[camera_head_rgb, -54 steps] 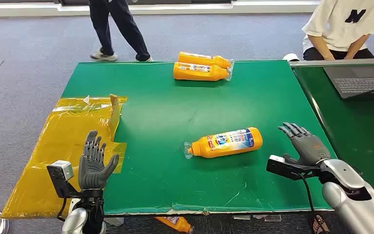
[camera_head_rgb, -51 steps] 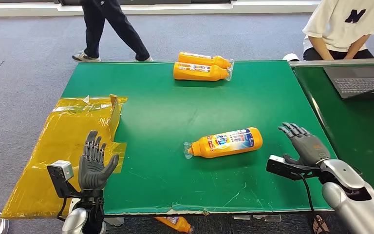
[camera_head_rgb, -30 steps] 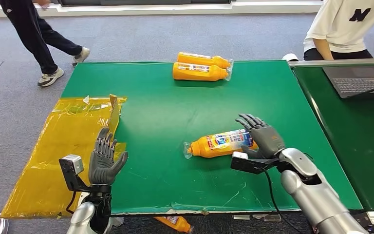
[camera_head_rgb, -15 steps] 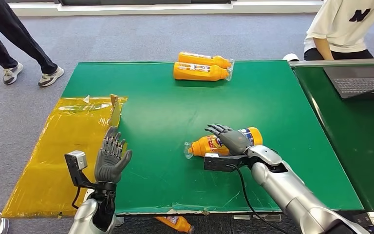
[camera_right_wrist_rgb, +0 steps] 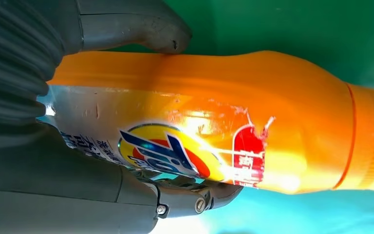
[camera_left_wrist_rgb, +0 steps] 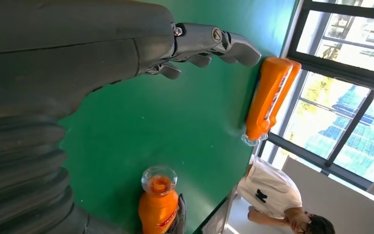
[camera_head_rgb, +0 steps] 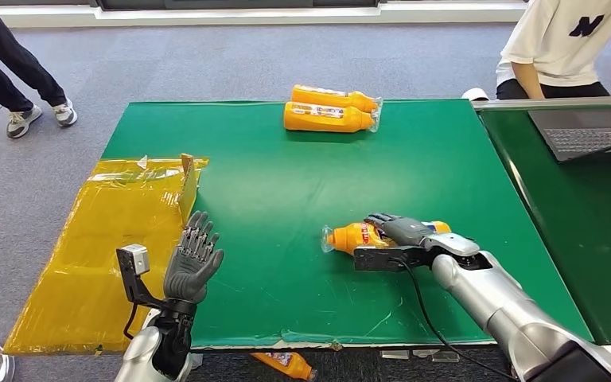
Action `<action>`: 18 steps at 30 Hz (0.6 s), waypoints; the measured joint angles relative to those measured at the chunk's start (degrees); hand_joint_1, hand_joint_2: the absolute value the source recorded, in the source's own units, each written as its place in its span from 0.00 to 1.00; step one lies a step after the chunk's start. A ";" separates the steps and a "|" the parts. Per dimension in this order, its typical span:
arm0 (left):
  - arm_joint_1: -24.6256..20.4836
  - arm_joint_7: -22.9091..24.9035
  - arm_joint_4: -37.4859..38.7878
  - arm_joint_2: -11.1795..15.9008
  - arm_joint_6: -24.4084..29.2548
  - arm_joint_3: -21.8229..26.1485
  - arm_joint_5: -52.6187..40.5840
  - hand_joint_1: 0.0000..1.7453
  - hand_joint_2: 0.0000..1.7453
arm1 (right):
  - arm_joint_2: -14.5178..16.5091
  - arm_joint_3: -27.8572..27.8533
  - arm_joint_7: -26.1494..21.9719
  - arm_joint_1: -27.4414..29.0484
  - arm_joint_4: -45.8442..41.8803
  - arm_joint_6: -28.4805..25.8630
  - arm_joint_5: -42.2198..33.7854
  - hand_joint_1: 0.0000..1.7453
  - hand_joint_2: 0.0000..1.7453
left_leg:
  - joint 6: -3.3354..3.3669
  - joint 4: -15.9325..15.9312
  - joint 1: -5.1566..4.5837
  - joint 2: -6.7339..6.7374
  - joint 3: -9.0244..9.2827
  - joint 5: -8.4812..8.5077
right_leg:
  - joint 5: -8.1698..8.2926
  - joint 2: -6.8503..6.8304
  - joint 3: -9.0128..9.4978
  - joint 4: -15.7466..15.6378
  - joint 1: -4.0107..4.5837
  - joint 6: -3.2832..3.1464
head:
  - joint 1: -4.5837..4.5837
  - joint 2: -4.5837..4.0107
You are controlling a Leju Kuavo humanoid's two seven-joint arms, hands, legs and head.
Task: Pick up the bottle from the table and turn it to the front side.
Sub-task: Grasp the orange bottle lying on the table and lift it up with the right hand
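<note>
An orange bottle (camera_head_rgb: 350, 237) with a blue, red and yellow label lies on its side on the green table (camera_head_rgb: 286, 175), cap end toward the left. My right hand (camera_head_rgb: 404, 231) rests open on its body from above. In the right wrist view the thumb (camera_right_wrist_rgb: 126, 29) touches one side of the bottle (camera_right_wrist_rgb: 272, 117) and the fingers (camera_right_wrist_rgb: 185, 195) lie along the other side, the label between them. My left hand (camera_head_rgb: 193, 263) is raised with its fingers spread at the table's front left, holding nothing. The left wrist view looks past that left hand (camera_left_wrist_rgb: 78, 58) to the bottle's (camera_left_wrist_rgb: 158, 209) cap end.
Two more orange bottles (camera_head_rgb: 330, 111) lie together at the table's far edge. A yellow plastic sheet (camera_head_rgb: 103, 231) covers the left end. A second table with a laptop (camera_head_rgb: 589, 131) stands to the right, a person (camera_head_rgb: 565, 40) seated behind it. Another person's legs (camera_head_rgb: 16, 64) stand far left.
My right hand swept in from the right, came over the bottle and lowered onto it; the bottle has shifted a little to the right. My left hand moved inward. The walking person went left.
</note>
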 joint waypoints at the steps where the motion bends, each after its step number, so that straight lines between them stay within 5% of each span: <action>1: 0.31 0.20 -0.17 0.08 -0.29 0.00 0.33 0.00 1.00 | -0.33 0.35 0.15 -0.38 0.01 0.47 -0.31 0.00 1.00 | 0.01 0.00 0.00 0.00 0.00 0.01 | 0.00 0.00 0.00 0.00 0.00 0.00 | 0.00 0.00; 2: 0.67 0.38 -0.38 0.17 -0.58 0.00 0.62 0.00 1.00 | -0.63 0.67 0.32 -0.68 0.01 0.77 -0.56 0.00 1.00 | 0.02 0.00 0.00 0.01 -0.01 0.01 | 0.00 0.00 0.00 0.00 0.00 0.00 | 0.00 0.00; 6: 1.71 0.99 -0.99 0.48 -1.44 0.00 1.56 0.00 1.00 | -0.96 1.67 1.29 -0.83 0.25 -1.92 -0.84 1.00 1.00 | 0.02 0.00 0.00 0.02 -0.03 0.01 | 0.00 0.01 -0.02 0.00 -0.01 0.00 | 0.00 0.00; 11: 2.57 1.02 -1.46 0.80 -1.97 0.00 2.02 0.00 1.00 | -0.40 2.03 3.11 0.37 0.49 -11.27 -0.12 1.00 1.00 | 0.02 0.00 0.00 -0.01 -0.06 0.01 | 0.00 -0.01 -0.05 0.00 0.00 0.00 | 0.00 0.00; 18: 2.74 1.00 -1.66 0.92 -1.99 0.00 1.65 0.00 1.00 | 0.92 2.01 4.29 1.36 0.50 -15.47 0.24 1.00 1.00 | 0.02 -0.01 0.01 0.02 -0.06 0.01 | 0.00 0.01 -0.05 0.00 0.01 0.00 | 0.00 0.00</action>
